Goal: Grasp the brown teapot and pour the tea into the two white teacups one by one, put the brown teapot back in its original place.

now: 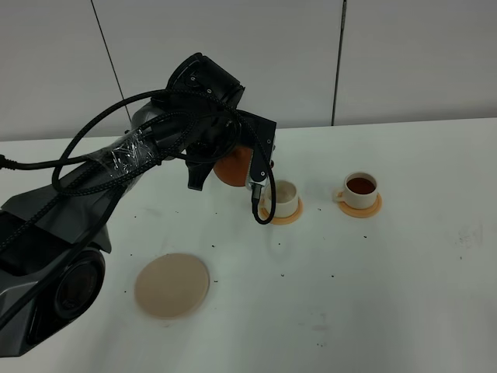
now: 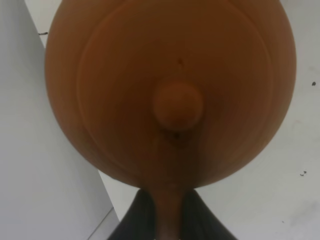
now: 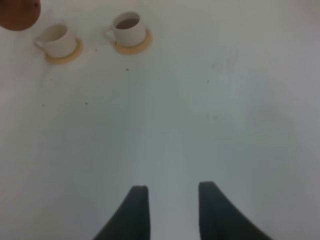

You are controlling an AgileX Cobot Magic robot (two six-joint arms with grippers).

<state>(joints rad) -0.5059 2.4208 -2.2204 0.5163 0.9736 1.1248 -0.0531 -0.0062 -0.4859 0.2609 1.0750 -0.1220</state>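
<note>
The brown teapot hangs above the table just left of the left white teacup, mostly hidden behind my left arm. In the left wrist view the teapot fills the picture lid-on, and my left gripper is shut on its handle. The left teacup looks pale inside. The right teacup holds dark tea and also shows as the right teacup. Each cup sits on a small orange saucer. The beige coaster lies bare at the front left. My right gripper stands open over bare table.
The white table carries small dark specks around the cups and coaster. A pale wall runs along the far edge. My left arm's cables loop down close to the left cup.
</note>
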